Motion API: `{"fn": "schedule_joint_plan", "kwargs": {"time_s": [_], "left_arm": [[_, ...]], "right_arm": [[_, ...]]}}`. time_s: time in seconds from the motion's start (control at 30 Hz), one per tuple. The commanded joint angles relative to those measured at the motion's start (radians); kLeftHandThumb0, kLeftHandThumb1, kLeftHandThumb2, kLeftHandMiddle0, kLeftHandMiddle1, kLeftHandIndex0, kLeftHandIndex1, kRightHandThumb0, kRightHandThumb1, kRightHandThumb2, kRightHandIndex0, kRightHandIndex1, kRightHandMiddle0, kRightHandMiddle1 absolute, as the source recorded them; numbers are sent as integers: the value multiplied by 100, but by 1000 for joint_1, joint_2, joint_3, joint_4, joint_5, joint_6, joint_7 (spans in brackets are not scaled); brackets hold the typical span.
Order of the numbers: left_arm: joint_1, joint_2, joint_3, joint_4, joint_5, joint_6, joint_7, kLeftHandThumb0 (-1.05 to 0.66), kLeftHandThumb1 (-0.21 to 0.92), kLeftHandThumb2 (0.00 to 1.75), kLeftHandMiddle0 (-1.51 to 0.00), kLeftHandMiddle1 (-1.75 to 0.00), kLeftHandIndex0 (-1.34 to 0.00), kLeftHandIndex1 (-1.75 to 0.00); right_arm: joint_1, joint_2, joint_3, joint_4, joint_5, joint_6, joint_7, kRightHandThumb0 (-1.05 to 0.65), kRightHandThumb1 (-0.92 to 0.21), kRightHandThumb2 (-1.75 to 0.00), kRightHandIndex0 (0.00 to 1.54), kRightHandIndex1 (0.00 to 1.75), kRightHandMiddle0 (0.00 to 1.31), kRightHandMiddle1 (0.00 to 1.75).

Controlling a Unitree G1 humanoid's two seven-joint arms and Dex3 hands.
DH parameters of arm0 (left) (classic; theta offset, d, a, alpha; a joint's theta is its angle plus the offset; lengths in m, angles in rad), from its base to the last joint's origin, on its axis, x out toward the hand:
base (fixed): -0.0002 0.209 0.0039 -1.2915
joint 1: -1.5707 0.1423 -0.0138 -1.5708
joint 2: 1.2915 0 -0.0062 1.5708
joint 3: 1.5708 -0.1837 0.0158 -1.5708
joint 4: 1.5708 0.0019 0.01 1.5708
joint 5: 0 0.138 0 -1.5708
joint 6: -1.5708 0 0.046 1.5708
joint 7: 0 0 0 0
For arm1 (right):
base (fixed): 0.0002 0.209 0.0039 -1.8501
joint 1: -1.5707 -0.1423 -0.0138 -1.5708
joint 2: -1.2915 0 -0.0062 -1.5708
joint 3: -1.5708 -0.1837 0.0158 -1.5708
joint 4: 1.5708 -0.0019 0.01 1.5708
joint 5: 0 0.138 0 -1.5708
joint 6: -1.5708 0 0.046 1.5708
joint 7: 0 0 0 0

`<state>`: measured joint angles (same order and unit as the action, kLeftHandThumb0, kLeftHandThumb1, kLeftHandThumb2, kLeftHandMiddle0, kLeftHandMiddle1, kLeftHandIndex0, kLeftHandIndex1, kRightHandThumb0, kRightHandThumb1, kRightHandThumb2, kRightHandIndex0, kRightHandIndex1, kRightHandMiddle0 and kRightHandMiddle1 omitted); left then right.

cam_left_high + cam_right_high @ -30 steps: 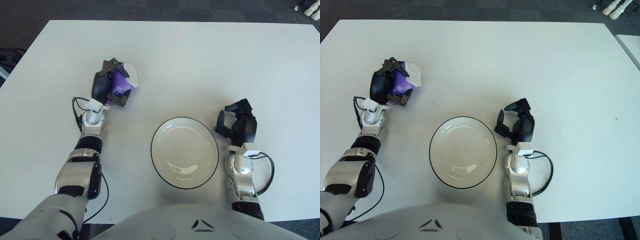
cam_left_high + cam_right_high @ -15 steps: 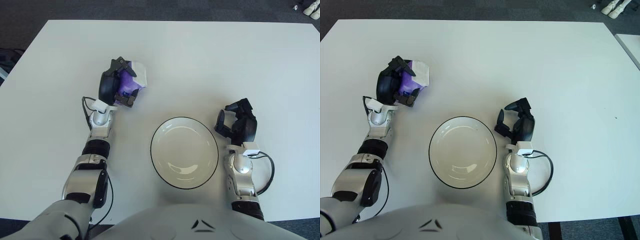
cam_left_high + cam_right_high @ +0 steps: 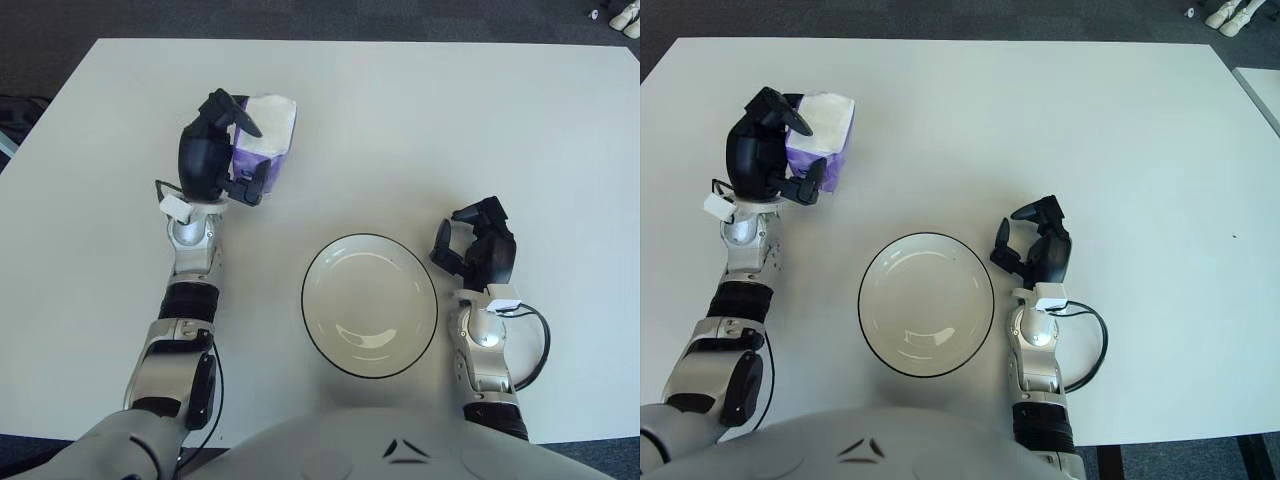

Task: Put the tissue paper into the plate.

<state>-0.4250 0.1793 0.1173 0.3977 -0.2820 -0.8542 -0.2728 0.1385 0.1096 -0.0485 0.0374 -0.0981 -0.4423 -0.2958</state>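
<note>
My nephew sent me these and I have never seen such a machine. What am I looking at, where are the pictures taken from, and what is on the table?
This is a humanoid robot seen from its own head: two side-by-side camera eyes look down at a white table, so both pictures show one scene. The silver arms end in black three-finger hands. The left hand grips a purple-and-white tissue pack at the far left of the table. The right hand shows beside the plate, on its right, holding nothing. The plate, white with a dark rim, sits near the robot with nothing in it.
</note>
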Motion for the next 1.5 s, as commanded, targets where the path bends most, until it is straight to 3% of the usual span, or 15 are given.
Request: {"fn": "schedule_joint_plan", "kwargs": {"time_s": [0.0, 0.37, 0.73, 1.47], "left_arm": [[-12, -4, 29, -7, -61, -27, -30, 0, -8, 175, -92, -169, -69, -175], [-95, -84, 77, 38, -311, -107, -231, 0, -6, 175, -87, -174, -68, -175], [-120, -109, 120, 69, -335, -110, -308, 0, -6, 175, -87, -175, -68, -175], [-145, -125, 164, 98, -339, -102, -357, 0, -6, 175, -87, -175, -68, -175]], "right_arm": [[62, 12, -6, 67, -4, 74, -3, -47, -37, -126, 106, 175, 57, 175], [62, 9, -4, 62, -10, 80, 0, -47, -35, -128, 107, 175, 58, 175], [56, 5, -7, 65, -8, 86, 5, -47, -35, -129, 107, 175, 59, 175], [40, 7, -7, 78, -11, 89, 1, -47, -35, -129, 107, 175, 59, 175]]}}
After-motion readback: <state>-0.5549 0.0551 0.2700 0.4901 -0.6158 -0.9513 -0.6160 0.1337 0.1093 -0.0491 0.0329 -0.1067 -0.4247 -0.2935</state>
